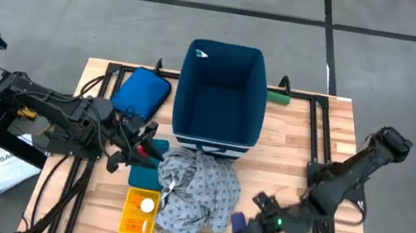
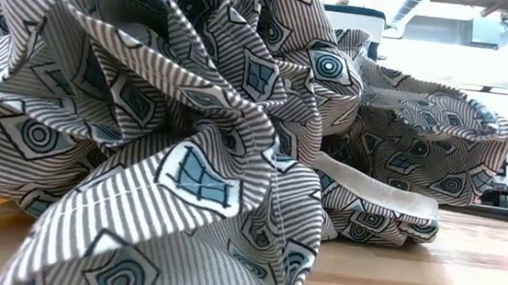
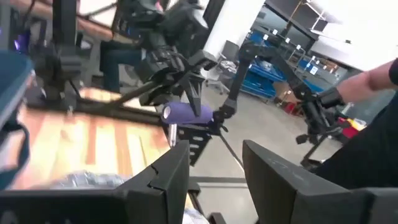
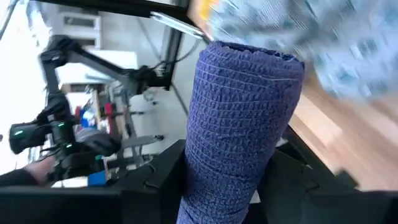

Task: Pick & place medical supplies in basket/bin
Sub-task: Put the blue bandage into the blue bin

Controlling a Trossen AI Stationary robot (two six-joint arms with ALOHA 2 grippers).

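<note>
A dark-blue woven-wrap cylinder (image 4: 245,118) sits in my part-open right gripper (image 1: 245,227), near the table's near edge, right of the grey patterned gown (image 1: 195,198). The gown lies heaped on the table in front of the navy bin (image 1: 220,93) and fills the low view (image 2: 191,128). The left wrist view shows the same cylinder (image 3: 186,114) in the right gripper, above the table. My left gripper (image 3: 214,174) is open with nothing between its fingers; it hovers left of the gown (image 1: 138,150). A white-capped bottle (image 1: 147,205) lies in a yellow tray (image 1: 129,219). My right gripper pinches the dark-blue cylinder between its two fingers (image 4: 158,180), which lie on the cylinder's sides near one end (image 4: 211,193). The other end (image 4: 255,56) sticks out forward past the fingertips. In the left wrist view the cylinder is lifted clear of the table.
A flat blue padded pouch (image 1: 142,92) lies left of the bin, a teal block (image 1: 142,176) between the tray and my left gripper, and a green item (image 1: 280,97) at the bin's far right corner. Bare wood (image 1: 303,148) shows right of the bin. A person's arm (image 3: 379,74) is beyond the table.
</note>
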